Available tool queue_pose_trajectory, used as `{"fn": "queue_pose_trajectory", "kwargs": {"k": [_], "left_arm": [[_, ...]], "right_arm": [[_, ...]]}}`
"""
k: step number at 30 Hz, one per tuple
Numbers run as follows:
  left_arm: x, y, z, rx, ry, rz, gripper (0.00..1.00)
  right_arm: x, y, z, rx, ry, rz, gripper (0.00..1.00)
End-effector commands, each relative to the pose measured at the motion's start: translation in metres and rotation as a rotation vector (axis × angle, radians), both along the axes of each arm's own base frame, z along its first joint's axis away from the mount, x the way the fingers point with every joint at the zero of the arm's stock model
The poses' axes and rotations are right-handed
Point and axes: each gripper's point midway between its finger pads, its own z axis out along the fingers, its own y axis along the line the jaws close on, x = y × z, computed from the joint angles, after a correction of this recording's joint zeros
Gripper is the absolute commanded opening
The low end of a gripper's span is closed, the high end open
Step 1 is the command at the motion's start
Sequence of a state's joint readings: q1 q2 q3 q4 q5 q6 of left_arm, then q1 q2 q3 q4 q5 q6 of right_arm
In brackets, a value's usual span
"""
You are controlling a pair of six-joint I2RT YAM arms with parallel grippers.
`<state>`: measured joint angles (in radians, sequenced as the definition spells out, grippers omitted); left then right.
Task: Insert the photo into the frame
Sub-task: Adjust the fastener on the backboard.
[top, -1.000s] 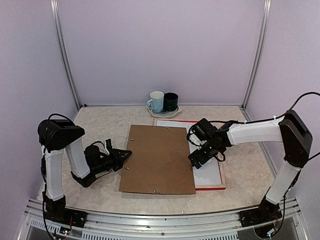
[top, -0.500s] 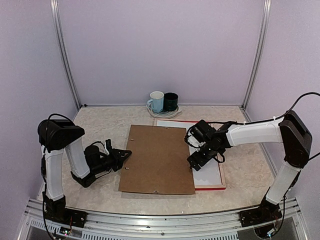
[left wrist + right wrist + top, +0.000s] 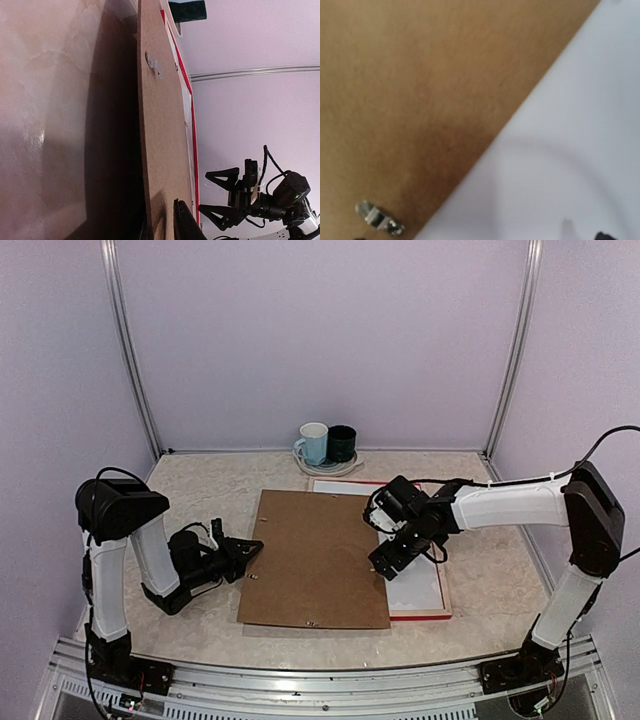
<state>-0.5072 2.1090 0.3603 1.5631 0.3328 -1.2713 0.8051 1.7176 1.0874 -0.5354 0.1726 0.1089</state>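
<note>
Surface: you have a mottled beige table [image 3: 200, 490], closed in by lavender walls [image 3: 320, 340] with aluminium posts [image 3: 130, 350] at the back corners. The brown backing board [image 3: 315, 558] lies at the middle and serves as the reference here. Behind its far edge, against the back wall, a pale blue mug [image 3: 313, 443] and a dark teal mug [image 3: 342, 443] stand side by side on a plate [image 3: 352, 468].

The frame [image 3: 420, 615] lies flat to the right of the board, and the board's right edge overlaps its left side. A white sheet [image 3: 420, 585] fills the frame's opening. These views do not settle whether it is the photo's back or a mat.

Left arm [image 3: 120, 540]: elbow folded, forearm low and level, reaching to the board's left edge. The left gripper [image 3: 245, 550] is part open around that edge, not yet closed on it. The left wrist view shows the board edge-on with deep shadow beneath it.

Right arm [image 3: 500, 505]: stretched leftward across the frame, wrist bent down. The right gripper [image 3: 385, 562] hangs over the board's right edge with its jaws spread wide, holding nothing. Its camera sits close above the board and white sheet and shows a small metal clip [image 3: 380, 220] on the board.
</note>
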Motion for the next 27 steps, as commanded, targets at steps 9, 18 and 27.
{"fn": "queue_pose_trajectory", "kwargs": {"k": [9,18,27], "left_arm": [[-0.002,0.004,-0.01,0.022,0.008,-0.001,0.17],[-0.002,0.003,-0.01,0.016,0.01,-0.004,0.17],[-0.002,0.002,-0.011,0.014,0.011,-0.007,0.17]], "right_arm": [[0.067,-0.021,0.05,-0.022,-0.172,-0.173,0.99],[0.12,-0.036,0.04,-0.071,-0.241,-0.282,0.99],[0.144,-0.019,0.01,-0.068,-0.212,-0.302,0.99]]}}
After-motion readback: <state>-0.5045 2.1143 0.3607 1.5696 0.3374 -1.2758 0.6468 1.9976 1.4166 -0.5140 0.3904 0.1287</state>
